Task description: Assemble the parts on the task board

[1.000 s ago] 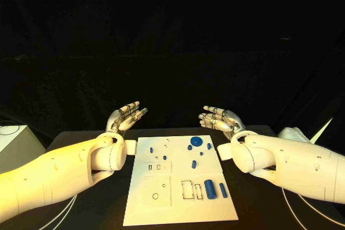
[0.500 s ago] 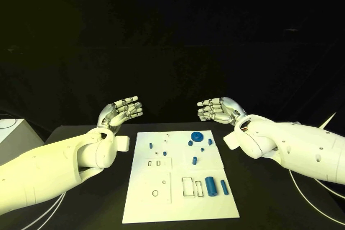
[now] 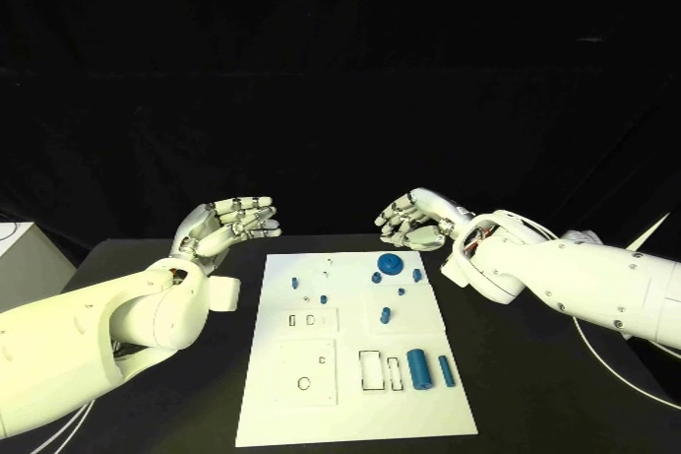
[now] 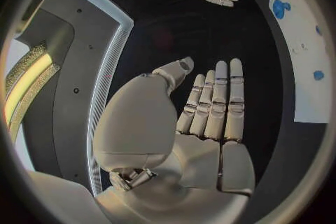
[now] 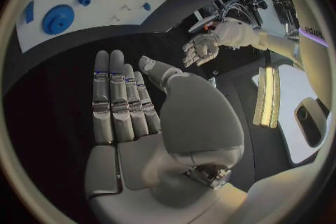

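Observation:
The white task board (image 3: 355,395) lies in the middle of the black table. Small blue parts sit on it: a round disc (image 3: 389,263) at its far end, a thick cylinder (image 3: 417,366) and a thin rod (image 3: 444,370) near its front right. My left hand (image 3: 227,227) hovers beyond the board's far left corner, fingers straight and together, holding nothing. My right hand (image 3: 414,220) hovers beyond the far right corner, also empty. In the left wrist view my left hand (image 4: 203,106) is flat; in the right wrist view my right hand (image 5: 122,98) is flat too, with the disc (image 5: 57,18) beyond it.
A white box (image 3: 18,257) stands at the table's left edge. White cables (image 3: 625,415) run along the table on the right. Bare black table (image 3: 539,375) flanks the board on both sides.
My right hand has moved slightly inward and down and my left hand outward and up, fingers curling a little. The whole head view has shifted as the camera moved.

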Tool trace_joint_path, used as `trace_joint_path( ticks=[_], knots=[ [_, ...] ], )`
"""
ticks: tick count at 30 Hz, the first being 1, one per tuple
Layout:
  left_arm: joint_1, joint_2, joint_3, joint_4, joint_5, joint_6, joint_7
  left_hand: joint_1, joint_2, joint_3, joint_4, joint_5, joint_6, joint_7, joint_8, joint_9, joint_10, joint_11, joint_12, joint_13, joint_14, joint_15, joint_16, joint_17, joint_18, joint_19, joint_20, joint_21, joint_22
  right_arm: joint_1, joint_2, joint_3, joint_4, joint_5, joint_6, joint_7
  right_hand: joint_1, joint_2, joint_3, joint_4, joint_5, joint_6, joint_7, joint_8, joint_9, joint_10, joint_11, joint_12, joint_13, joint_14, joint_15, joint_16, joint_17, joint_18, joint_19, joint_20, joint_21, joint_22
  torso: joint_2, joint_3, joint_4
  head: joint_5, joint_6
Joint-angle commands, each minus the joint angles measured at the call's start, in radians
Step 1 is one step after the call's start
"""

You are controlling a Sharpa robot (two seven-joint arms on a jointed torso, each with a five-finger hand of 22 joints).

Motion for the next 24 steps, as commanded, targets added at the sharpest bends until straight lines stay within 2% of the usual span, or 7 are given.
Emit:
trace_joint_path(
  ticks=[1,5,6,8,9,15,24],
  knots=[
    [0.004,-0.014,0.002,0.035,-0.018,0.032,-0.004,0.003,-0.004,0.0,-0.012,-0.003,0.012,0.0,0.004,0.001,0.013,-0.002,-0.013,-0.001,0.018,-0.004,0.015,0.025,-0.003,-0.01,-0.013,0.049,0.033,0.007,0.0,0.001,0.006,-0.245,0.039,-0.11,0.007,-0.029,-0.009,0.006,0.004,0.059,-0.029,0.002,0.016,0.094,-0.041,-0.015,0.003,0.152,-0.058,0.194,0.196,0.014,0.106,-0.068,0.203,0.127,0.026,-0.0048,0.0168,-0.013,0.004],
    [0.005,-0.033,0.003,0.069,-0.018,0.033,-0.008,-0.003,-0.004,0.001,-0.016,-0.003,0.014,-0.001,0.003,0.001,0.02,-0.003,-0.022,-0.001,0.019,-0.007,0.025,0.049,-0.006,-0.03,-0.019,0.099,0.068,0.011,0.006,0.001,0.007,-0.336,0.074,-0.155,-0.006,-0.056,0.016,0.021,0.011,0.053,-0.029,-0.013,0.023,0.078,-0.042,-0.012,0.005,0.193,-0.059,0.362,0.331,0.016,0.138,-0.072,0.302,0.197,0.037,-0.007,0.0244,-0.022,0.002],
    [0.005,-0.037,0.003,0.078,-0.018,0.032,-0.009,-0.005,-0.003,0.0,-0.017,-0.003,0.015,-0.001,0.003,0.001,0.021,-0.004,-0.024,-0.001,0.021,-0.007,0.029,0.056,-0.006,-0.032,-0.02,0.114,0.078,0.011,0.008,0.001,0.006,-0.357,0.081,-0.165,-0.013,-0.069,0.032,0.029,0.01,0.049,-0.026,-0.019,0.028,0.061,-0.041,-0.014,0.005,0.193,-0.054,0.534,0.492,-0.003,0.171,-0.072,0.44,0.355,0.041,-0.0076,0.0274,-0.024,0.004],
    [0.006,-0.046,0.004,0.098,-0.016,0.03,-0.012,-0.01,-0.004,-0.001,-0.019,-0.003,0.013,0.001,0.0,0.0,0.02,-0.003,-0.027,-0.001,0.024,-0.009,0.04,0.072,-0.006,-0.042,-0.023,0.15,0.103,0.012,0.011,0.001,0.002,-0.394,0.096,-0.183,-0.015,-0.083,0.043,0.034,0.011,0.042,-0.026,-0.025,0.033,0.015,-0.031,-0.018,0.0,0.206,-0.045,0.72,0.673,-0.033,0.218,-0.068,0.618,0.573,0.046,-0.0086,0.0314,-0.03,0.005],
    [0.006,-0.049,0.004,0.107,-0.016,0.03,-0.013,-0.012,-0.004,-0.002,-0.019,-0.003,0.013,0.002,0.0,0.0,0.019,-0.003,-0.027,-0.001,0.024,-0.01,0.043,0.077,-0.006,-0.046,-0.023,0.158,0.109,0.012,0.013,0.001,0.0,-0.407,0.102,-0.189,-0.015,-0.089,0.041,0.036,0.006,0.033,-0.024,-0.031,0.034,-0.023,-0.024,-0.013,-0.001,0.212,-0.038,0.792,0.74,-0.043,0.231,-0.064,0.678,0.645,0.049,-0.0094,0.0332,-0.031,0.005],
    [0.007,-0.067,0.006,0.147,-0.014,0.031,-0.019,-0.019,-0.006,-0.003,-0.019,-0.003,0.011,0.005,-0.002,0.0,0.016,0.0,-0.027,-0.001,0.016,-0.007,0.049,0.091,-0.007,-0.065,-0.022,0.185,0.129,0.01,0.025,0.001,-0.013,-0.472,0.132,-0.219,-0.001,-0.092,0.01,0.045,-0.004,0.014,-0.023,-0.044,0.045,-0.083,-0.016,-0.008,0.001,0.189,-0.03,0.902,0.829,-0.052,0.221,-0.049,0.774,0.758,0.06,-0.0128,0.0403,-0.037,0.001],
    [0.012,-0.074,0.008,0.162,-0.003,0.032,-0.037,-0.023,-0.008,-0.006,-0.02,-0.003,-0.003,0.012,-0.009,-0.002,-0.001,0.006,-0.029,-0.002,-0.002,-0.001,0.051,0.104,-0.008,-0.088,-0.017,0.208,0.146,-0.001,0.045,-0.002,-0.032,-0.53,0.174,-0.259,0.001,-0.089,-0.031,0.063,-0.01,0.009,-0.029,-0.048,0.054,-0.091,-0.021,0.014,0.004,0.206,-0.034,1.01,0.936,-0.075,0.267,-0.045,0.907,0.926,0.068,-0.0182,0.0505,-0.043,-0.003]
  ],
)
